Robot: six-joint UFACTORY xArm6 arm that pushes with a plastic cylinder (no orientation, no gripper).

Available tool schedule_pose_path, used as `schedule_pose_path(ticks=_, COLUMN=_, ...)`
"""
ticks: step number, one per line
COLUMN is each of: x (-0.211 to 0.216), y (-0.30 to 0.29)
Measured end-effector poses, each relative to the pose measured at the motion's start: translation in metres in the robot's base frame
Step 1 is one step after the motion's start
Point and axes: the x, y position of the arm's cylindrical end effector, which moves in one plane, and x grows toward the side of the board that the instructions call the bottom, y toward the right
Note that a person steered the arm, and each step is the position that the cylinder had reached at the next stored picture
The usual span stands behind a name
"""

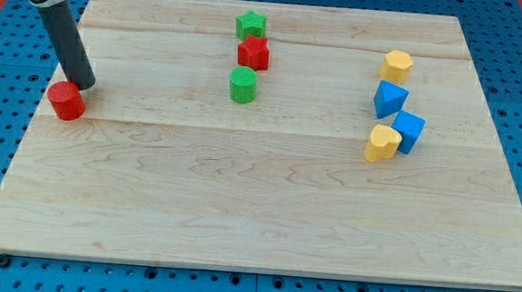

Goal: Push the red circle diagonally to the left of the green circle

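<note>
Pale wooden planks make up the desk, a light board with visible grain lying on a blue pegboard dotted with holes; a strip of red shows at the view's top corners.

Taking the green circle as the landmark, the red circle sits well apart from it toward the view's left and slightly toward the view's bottom, close to the board's left edge. The dark rod slants down from the view's top left, and its tip stands just beside the red circle, at that block's upper right, on the side facing the green circle; touching or a hair apart, I cannot tell. No end effector with jaws shows, only this plain rod, so nothing is parted, closed or clamped.

Just above the green circle lies a red star, and a green star sits above that, touching or nearly touching it, the three forming a short column.

Far to the green circle's right is a cluster: a yellow block at its top, a blue block below that, a blue cube lower still, and a yellow heart just beside the cube's left.
</note>
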Motion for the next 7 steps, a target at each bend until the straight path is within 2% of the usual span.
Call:
schedule_pose_path(ticks=1, x=-0.001, y=0.0)
schedule_pose_path(ticks=2, x=-0.045, y=-0.061)
schedule_pose_path(ticks=3, x=0.01, y=-0.01)
schedule_pose_path(ticks=4, x=0.033, y=0.002)
schedule_pose_path(ticks=5, x=0.008, y=-0.013)
schedule_pose_path(ticks=7, x=0.008, y=-0.02)
